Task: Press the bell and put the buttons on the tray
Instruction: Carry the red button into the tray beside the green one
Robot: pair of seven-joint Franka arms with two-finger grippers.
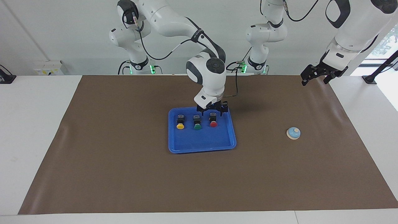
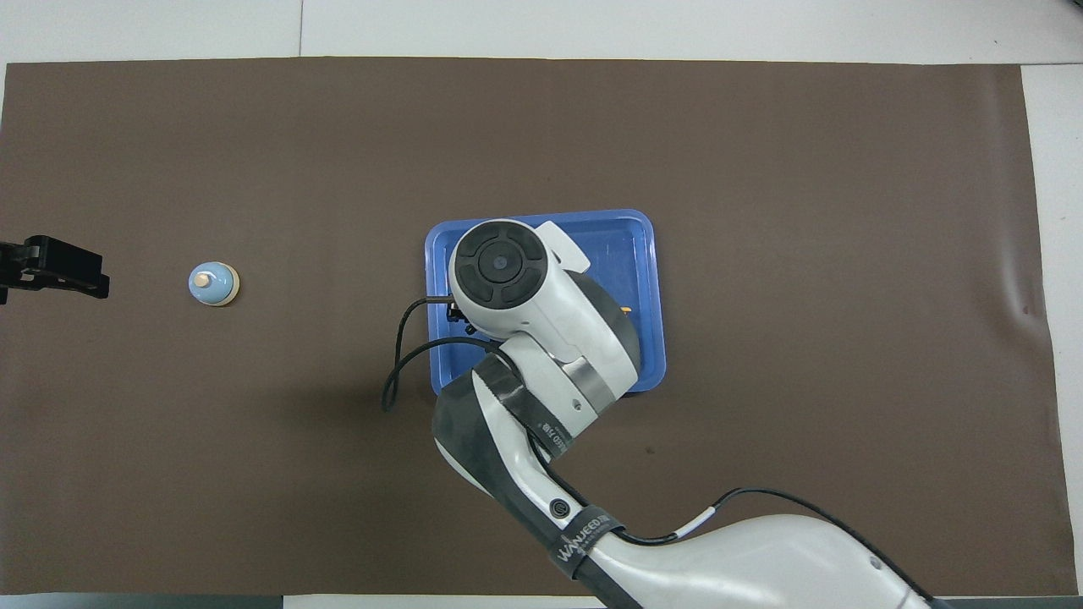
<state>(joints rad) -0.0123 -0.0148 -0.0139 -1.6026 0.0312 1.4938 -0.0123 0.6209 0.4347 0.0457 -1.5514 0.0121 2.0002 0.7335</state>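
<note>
The blue tray (image 1: 202, 140) lies mid-mat. In it lie three buttons in a row: yellow (image 1: 179, 122), green (image 1: 197, 122) and red (image 1: 213, 120), the red one toward the left arm's end. My right gripper (image 1: 212, 112) hangs open just above the red button's black body, holding nothing. In the overhead view the right arm covers most of the tray (image 2: 633, 245) and hides the buttons. The light-blue bell (image 1: 293, 133) (image 2: 213, 283) sits alone on the mat toward the left arm's end. My left gripper (image 1: 315, 77) (image 2: 51, 269) waits, raised and open, over the mat's edge.
A brown mat (image 1: 124, 171) covers the table. The tray's part farther from the robots is bare. The right arm's black cable (image 2: 398, 372) loops over the mat beside the tray.
</note>
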